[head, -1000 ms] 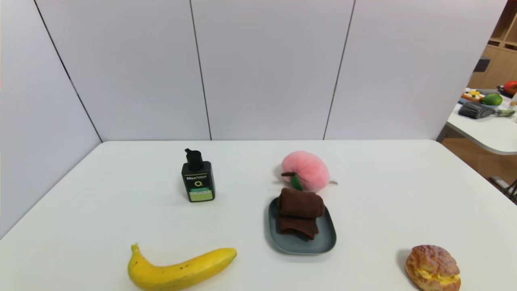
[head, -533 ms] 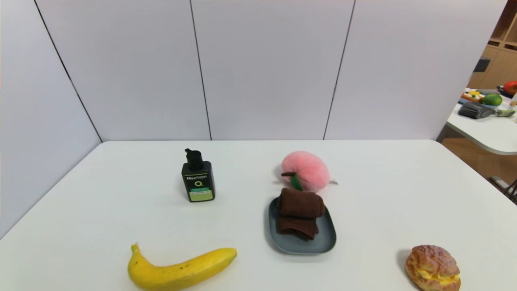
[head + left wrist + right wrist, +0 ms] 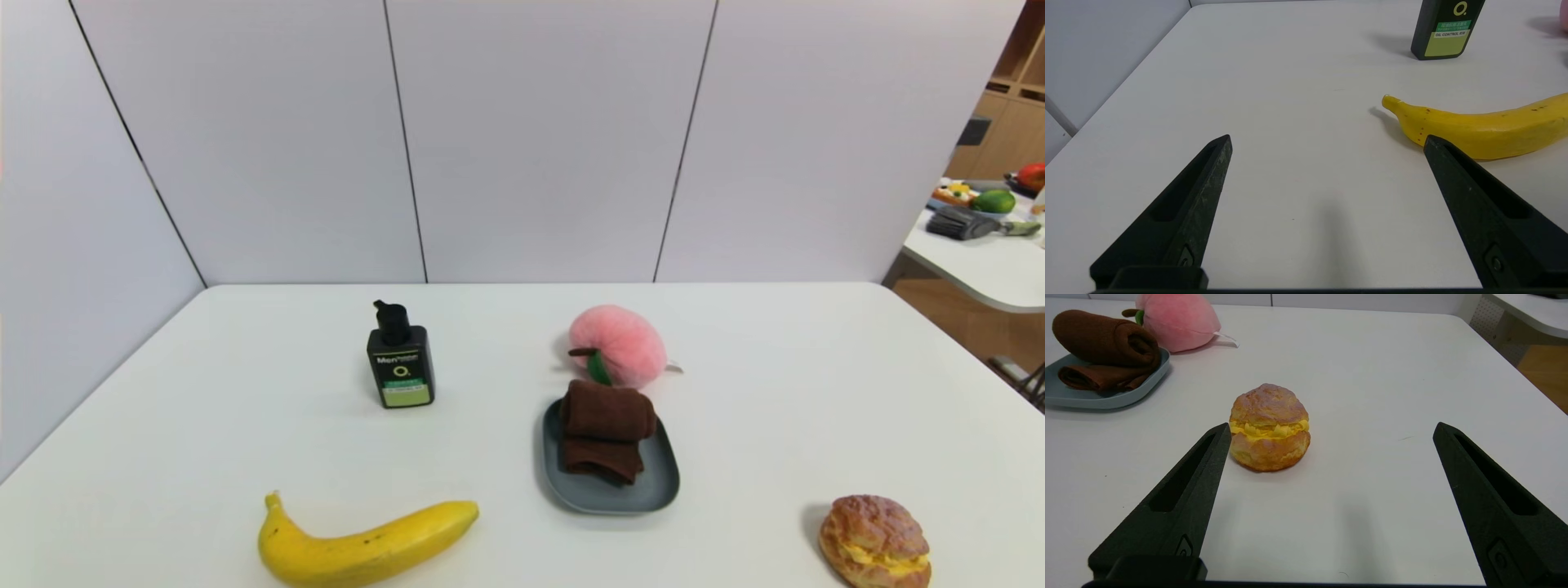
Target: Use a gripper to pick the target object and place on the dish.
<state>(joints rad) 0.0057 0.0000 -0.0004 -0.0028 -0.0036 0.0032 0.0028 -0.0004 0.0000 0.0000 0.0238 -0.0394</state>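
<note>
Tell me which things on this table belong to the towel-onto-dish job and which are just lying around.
Job:
- brown towel, lying on the dish
- grey-blue dish
- right gripper, open, empty
- left gripper, open, empty

Lying about:
- banana
- pump bottle
- plush peach
- cream bun

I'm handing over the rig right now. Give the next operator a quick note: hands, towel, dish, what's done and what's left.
Left hand: open, empty, pulled back over the table near the banana.
Right hand: open, empty, pulled back, facing the cream bun.
Brown towel: lying on the grey-blue dish, in front of the plush peach.
Done: the towel is on the dish and released.
Left: nothing visible; just confirm the placement.
</note>
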